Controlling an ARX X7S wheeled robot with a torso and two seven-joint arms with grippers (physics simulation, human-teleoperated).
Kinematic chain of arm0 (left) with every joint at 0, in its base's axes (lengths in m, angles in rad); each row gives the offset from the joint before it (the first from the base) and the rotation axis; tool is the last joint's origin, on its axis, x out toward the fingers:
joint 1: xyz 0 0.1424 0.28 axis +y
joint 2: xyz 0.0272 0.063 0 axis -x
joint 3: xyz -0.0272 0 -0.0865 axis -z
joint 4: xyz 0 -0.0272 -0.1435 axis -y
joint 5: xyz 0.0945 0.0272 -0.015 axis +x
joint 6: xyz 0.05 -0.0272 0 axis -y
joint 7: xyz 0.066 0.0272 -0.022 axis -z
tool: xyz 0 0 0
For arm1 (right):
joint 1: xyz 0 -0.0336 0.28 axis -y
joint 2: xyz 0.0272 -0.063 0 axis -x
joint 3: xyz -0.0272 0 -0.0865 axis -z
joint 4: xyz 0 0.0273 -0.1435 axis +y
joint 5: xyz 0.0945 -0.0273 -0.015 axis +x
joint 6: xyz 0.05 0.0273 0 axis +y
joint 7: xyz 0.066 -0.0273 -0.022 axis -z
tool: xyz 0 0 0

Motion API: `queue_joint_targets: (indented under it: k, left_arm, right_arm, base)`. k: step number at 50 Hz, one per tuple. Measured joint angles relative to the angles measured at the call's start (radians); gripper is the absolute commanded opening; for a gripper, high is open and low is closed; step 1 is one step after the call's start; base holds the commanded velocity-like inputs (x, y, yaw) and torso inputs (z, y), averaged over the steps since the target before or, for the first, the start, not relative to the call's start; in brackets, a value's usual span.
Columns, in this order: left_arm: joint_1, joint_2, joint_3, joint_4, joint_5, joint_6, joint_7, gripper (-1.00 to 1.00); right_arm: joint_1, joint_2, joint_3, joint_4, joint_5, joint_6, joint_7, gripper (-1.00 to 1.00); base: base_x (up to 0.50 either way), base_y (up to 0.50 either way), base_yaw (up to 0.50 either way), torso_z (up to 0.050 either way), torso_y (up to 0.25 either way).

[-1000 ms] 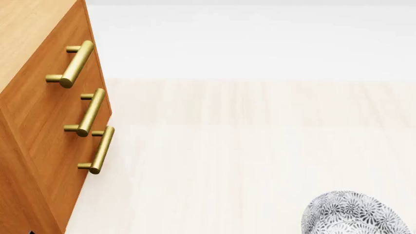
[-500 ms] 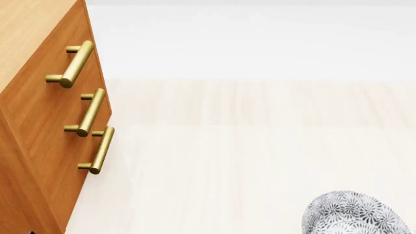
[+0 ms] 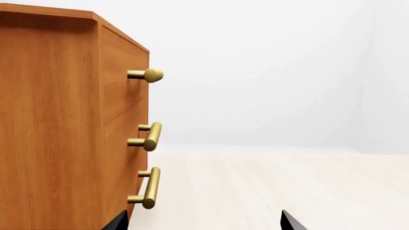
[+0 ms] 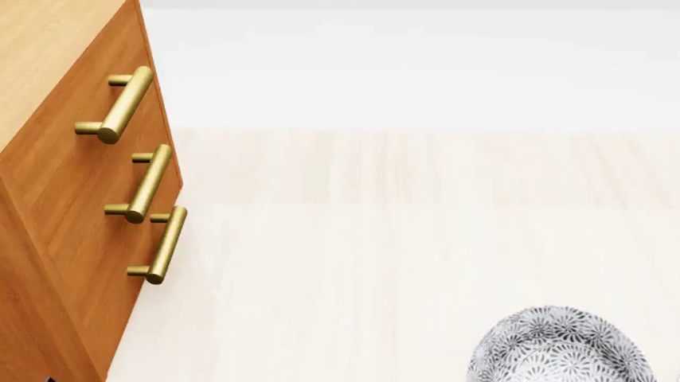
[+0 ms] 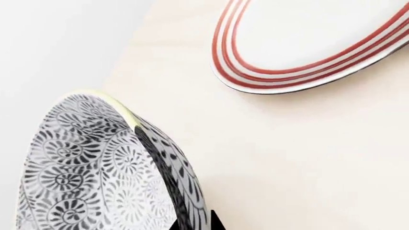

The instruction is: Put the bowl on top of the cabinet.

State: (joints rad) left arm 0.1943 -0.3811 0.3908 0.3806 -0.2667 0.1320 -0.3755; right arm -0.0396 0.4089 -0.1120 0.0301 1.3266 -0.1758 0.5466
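The bowl (image 4: 561, 347), white with dense grey-black flower patterns, shows at the lower right of the head view, held above the pale floor. In the right wrist view my right gripper (image 5: 195, 223) is shut on the bowl (image 5: 96, 172), its two dark fingertips pinching the wall below the pale rim. The cabinet (image 4: 64, 199), orange-brown with a lighter top and three brass handles, stands at the left. In the left wrist view the cabinet (image 3: 64, 124) fills the left side and my left gripper (image 3: 201, 223) is open, its dark tips wide apart with only floor between them.
A flat white plate with red rings (image 5: 307, 43) lies on the pale wooden floor (image 4: 404, 239) beyond the bowl. A white wall (image 4: 425, 72) runs behind. Brass handles (image 4: 117, 103) stick out from the drawer fronts.
The bowl has shifted a little to the left in the head view and shows more of its round body. The cabinet and view have not moved.
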Motion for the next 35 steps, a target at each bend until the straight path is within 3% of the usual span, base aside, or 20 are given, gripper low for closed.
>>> queue_joint_targets:
  k: [12, 35]
  left_arm:
    - [-0.002, -0.001, 0.002, -0.005, -0.006, 0.002, 0.0, 1.0]
    - [-0.011, -0.003, 0.008, -0.012, -0.014, -0.002, -0.002, 1.0]
  right_arm:
    - [-0.022, 0.003, -0.016, -0.042, -0.04, -0.027, -0.037, -1.0]
    - [-0.136, 0.011, -0.046, -0.232, -0.325, -0.15, -0.038, -1.0]
  base:
    - [0.0, 0.0, 0.0, 0.0, 0.0]
    - [0.0, 0.0, 0.0, 0.0, 0.0]
